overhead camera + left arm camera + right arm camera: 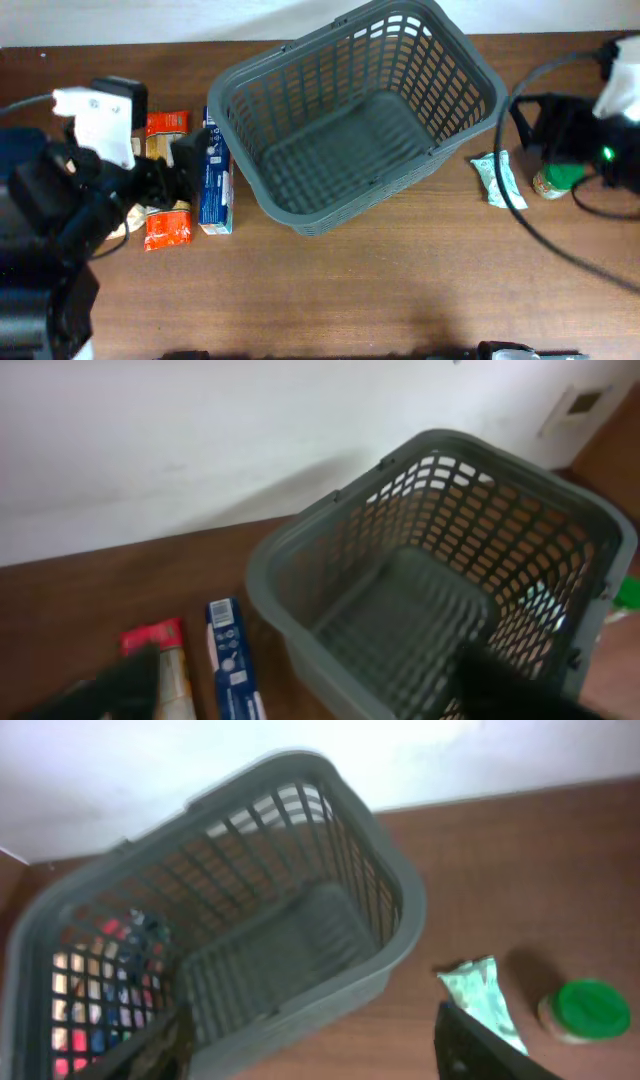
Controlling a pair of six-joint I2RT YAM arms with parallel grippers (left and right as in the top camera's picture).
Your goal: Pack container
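1. Partly, the left arm (60,220) hides the orange-red packaging (167,228) from overhead; whether that is one long packet or two cannot be told. All labels are blurred.
2. The right arm (575,135) partly covers the green-lidded jar (553,181). Each wrist view cuts its own fingers off at the bottom edge.
3. The left gripper (310,695) hangs over the packaging, just beside the blue box (215,185). Its fingers (115,688) are wide apart, gripping nothing.
4. The right gripper (315,1050) points towards the container, fingers (478,1045) likewise spread and empty.
5. The container (330,205) stands mid-counter (350,290), set diagonally between the arms, its floor bare.
6. Counted: one container, one blue box, one mint packet (495,178), one jar.
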